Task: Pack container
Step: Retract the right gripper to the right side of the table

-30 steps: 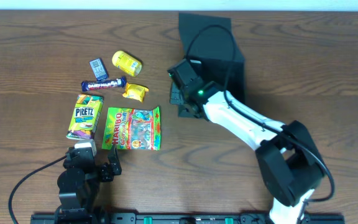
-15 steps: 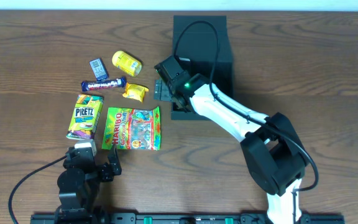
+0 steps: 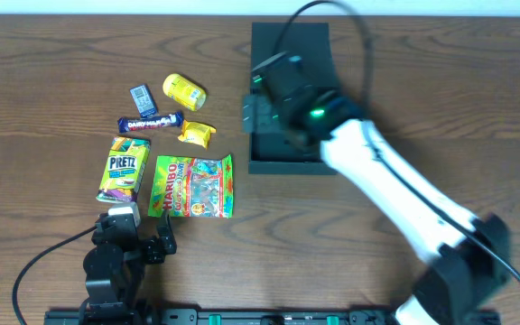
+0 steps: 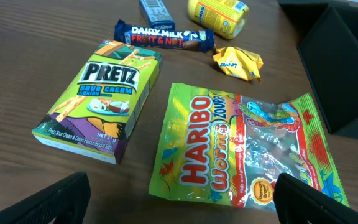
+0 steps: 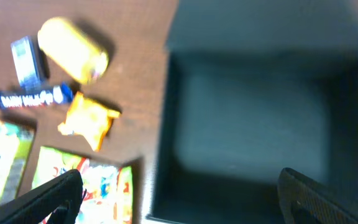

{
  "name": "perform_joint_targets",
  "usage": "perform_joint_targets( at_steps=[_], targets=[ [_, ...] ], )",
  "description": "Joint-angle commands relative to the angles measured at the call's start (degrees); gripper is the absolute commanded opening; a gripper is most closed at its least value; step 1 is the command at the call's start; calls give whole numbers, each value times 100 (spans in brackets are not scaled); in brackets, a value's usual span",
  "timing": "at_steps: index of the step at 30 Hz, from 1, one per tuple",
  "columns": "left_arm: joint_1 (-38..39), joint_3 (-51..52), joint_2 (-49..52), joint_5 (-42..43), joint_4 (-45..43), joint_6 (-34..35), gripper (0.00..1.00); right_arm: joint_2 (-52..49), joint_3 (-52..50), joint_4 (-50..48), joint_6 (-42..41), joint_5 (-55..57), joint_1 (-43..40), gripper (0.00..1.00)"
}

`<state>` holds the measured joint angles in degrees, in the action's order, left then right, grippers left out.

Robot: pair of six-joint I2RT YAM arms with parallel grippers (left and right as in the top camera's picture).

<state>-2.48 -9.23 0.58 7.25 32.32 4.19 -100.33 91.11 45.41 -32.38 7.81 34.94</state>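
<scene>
A table [image 3: 43,54] of dark brown wood grain was found to fill nearly the whole overhead view, evenly lit, with a soft sheen noted on its surface in the left wrist view. A narrow pale strip [image 3: 106,7] was observed beyond the far edge; whether wall or floor could not be determined. A black rail [image 3: 332,317] was recorded along the near edge.

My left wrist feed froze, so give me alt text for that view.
The open left gripper faces a Haribo worms bag on the wooden table, with a green Pretz box to the bag's left. Beyond them lie a Dairy Milk bar and a crumpled yellow wrapper. Part of the black container shows at the right edge.
</scene>
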Motion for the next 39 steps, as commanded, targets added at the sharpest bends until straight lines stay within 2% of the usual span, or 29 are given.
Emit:
perform_joint_targets(
  at_steps=[1,7,16,23,30,39],
  targets=[
    [-13,68,-37,-37,-20,-83,95,452,66,332,372,35,-439,99],
    [-13,68,-37,-37,-20,-83,95,1552,66,1423,1445,-195,-1110,99],
    [-13,68,-37,-37,-20,-83,95,2999,63,3230,2061,-203,-1558,99],
    [-13,68,-37,-37,-20,-83,95,3604,63,4315,2175,-232,-1617,99],
    [-13,68,-37,-37,-26,-81,95,3950,63,4680,2175,-225,-1615,99],
    [-13,68,-37,-20,-24,-81,95,3947,63,4699,2175,-227,-1615,99]
  ],
)
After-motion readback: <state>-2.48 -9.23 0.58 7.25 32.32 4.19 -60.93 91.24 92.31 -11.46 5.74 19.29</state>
